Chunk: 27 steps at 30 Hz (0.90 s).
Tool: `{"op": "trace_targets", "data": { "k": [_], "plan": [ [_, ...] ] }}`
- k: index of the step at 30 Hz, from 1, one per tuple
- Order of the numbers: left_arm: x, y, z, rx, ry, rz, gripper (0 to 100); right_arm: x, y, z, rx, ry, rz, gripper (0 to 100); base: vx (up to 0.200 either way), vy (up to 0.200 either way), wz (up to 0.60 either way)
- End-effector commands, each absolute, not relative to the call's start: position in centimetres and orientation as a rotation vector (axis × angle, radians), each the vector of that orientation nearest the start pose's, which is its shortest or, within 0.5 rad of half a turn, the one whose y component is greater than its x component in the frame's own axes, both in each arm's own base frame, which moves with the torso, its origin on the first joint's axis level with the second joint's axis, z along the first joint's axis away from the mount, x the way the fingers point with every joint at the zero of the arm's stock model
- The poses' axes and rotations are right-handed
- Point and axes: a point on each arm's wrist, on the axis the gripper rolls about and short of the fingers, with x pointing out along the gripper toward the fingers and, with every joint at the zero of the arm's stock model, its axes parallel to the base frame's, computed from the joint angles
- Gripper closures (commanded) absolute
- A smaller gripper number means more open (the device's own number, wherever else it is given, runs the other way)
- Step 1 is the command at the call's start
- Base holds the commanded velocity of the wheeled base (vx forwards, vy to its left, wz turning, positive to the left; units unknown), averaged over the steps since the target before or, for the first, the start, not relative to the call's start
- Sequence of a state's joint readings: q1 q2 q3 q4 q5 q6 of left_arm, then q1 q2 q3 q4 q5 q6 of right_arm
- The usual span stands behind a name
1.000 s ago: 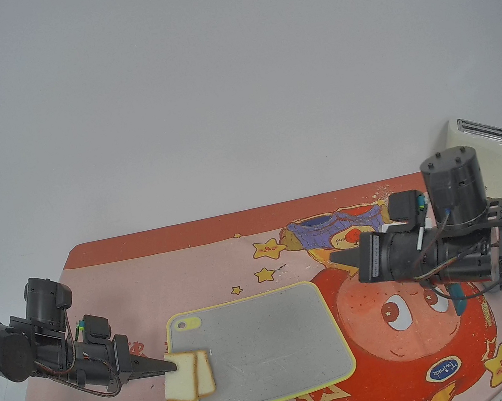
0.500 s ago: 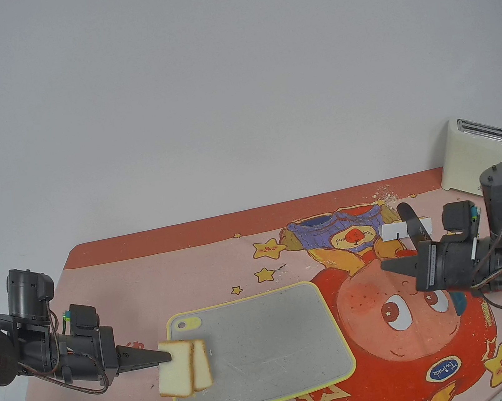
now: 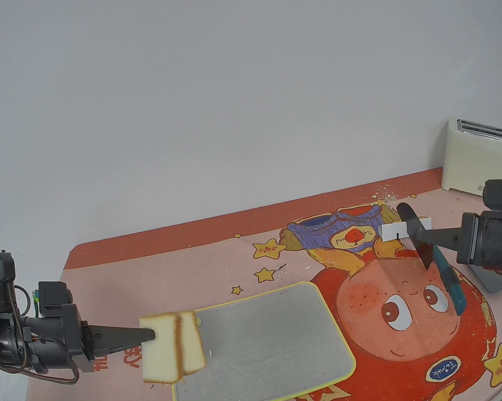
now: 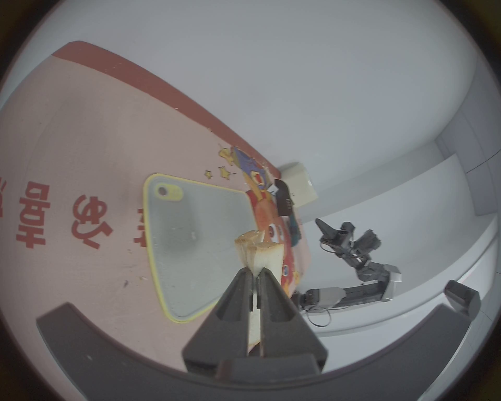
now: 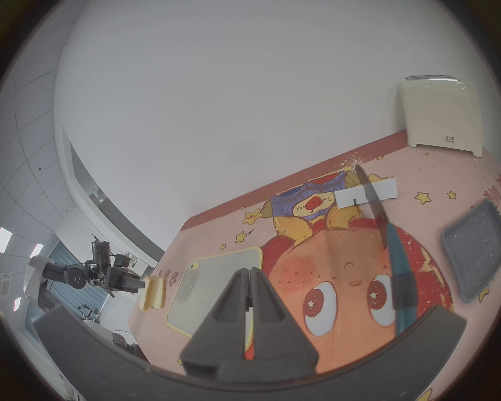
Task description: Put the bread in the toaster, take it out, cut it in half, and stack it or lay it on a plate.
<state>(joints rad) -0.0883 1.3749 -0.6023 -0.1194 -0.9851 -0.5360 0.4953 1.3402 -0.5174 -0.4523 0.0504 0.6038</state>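
Two halves of toasted bread (image 3: 169, 348) hang side by side in the air over the left end of the grey, yellow-rimmed cutting board (image 3: 269, 347). My left gripper (image 3: 151, 335) is shut on them, pinching their left edge; in the left wrist view the bread (image 4: 260, 253) sticks out past the fingertips of this gripper (image 4: 254, 272). My right gripper (image 3: 420, 235) is shut and empty, hovering at the right beside the knife (image 3: 438, 261). The cream toaster (image 3: 479, 155) stands at the back right corner.
The teal-handled knife (image 5: 390, 237) lies on the cartoon mat, its blade resting across a small white holder (image 5: 365, 192). A dark grey tray (image 5: 474, 249) lies at the right edge of the table, near the toaster (image 5: 441, 112).
My left gripper has lifted the two bread halves off the board and drawn them up and to the left. The right arm has pulled back to the right, uncovering the knife on its holder.
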Motion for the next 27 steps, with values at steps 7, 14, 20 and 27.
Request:
{"op": "trace_targets", "data": {
  "k": [7,14,20,27],
  "plan": [
    [18.18,-3.47,17.96,-0.764,0.856,-0.860,100,17.50,9.38,18.15,0.505,0.497,0.408,100,0.000,-0.029,0.00],
    [18.11,-3.47,17.97,-0.766,0.855,-0.858,100,17.55,9.37,17.96,0.503,0.506,0.403,100,0.000,-0.200,0.00],
    [17.74,-3.49,18.15,-0.761,0.848,-0.868,100,17.61,9.40,17.83,0.501,0.511,0.401,100,0.000,-0.200,0.00],
    [17.68,-3.55,18.06,-0.763,0.854,-0.873,100,17.60,9.40,17.70,0.500,0.517,0.399,100,0.000,-0.200,0.00]
  ]
}}
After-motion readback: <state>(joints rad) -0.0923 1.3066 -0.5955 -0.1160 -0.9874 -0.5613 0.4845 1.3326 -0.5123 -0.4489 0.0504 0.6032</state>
